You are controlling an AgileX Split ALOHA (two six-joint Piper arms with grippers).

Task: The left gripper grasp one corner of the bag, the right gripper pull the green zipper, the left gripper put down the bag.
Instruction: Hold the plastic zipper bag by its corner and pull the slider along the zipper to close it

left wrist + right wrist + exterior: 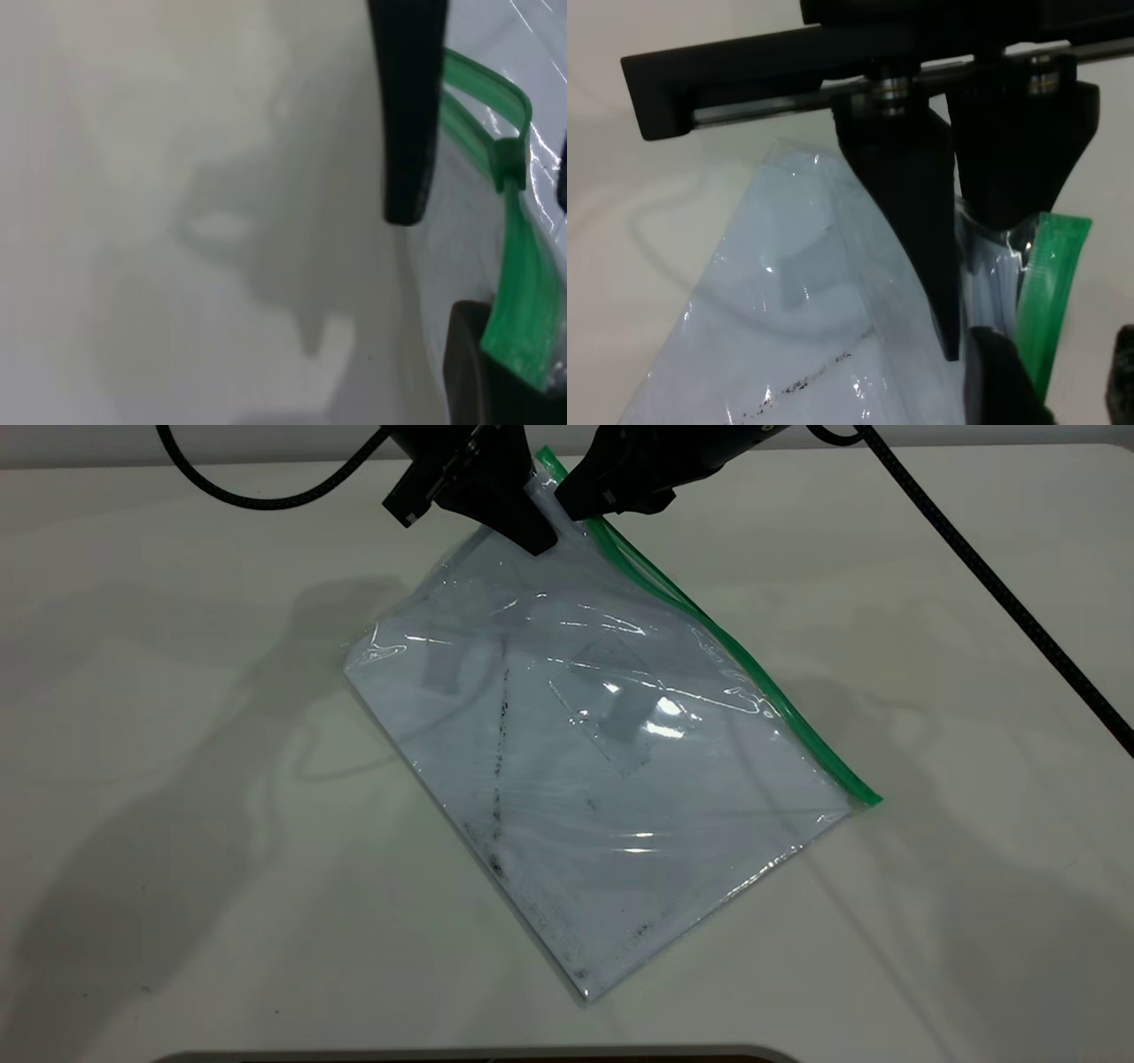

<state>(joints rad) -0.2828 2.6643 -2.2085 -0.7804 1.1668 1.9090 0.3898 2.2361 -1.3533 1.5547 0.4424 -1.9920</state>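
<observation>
The clear bag [602, 779] with white paper and a dark streak hangs tilted, its near corner resting on the table. My left gripper [542, 538] is shut on the far corner of the bag [549, 460] and holds it raised; its wedge fingers [912, 204] show in the right wrist view. The green zipper [753, 669] runs down the bag's right edge. My right gripper [571, 509] is open right beside the left one. Its fingers [407, 115] stand on either side of the slider tab [507, 159], and the green strip [1045, 292] passes between them.
The white table [177, 779] spreads all around the bag. A braided cable [1001, 593] crosses the far right, and a smooth cable [266, 496] loops at the far left. A dark edge [478, 1056] runs along the table front.
</observation>
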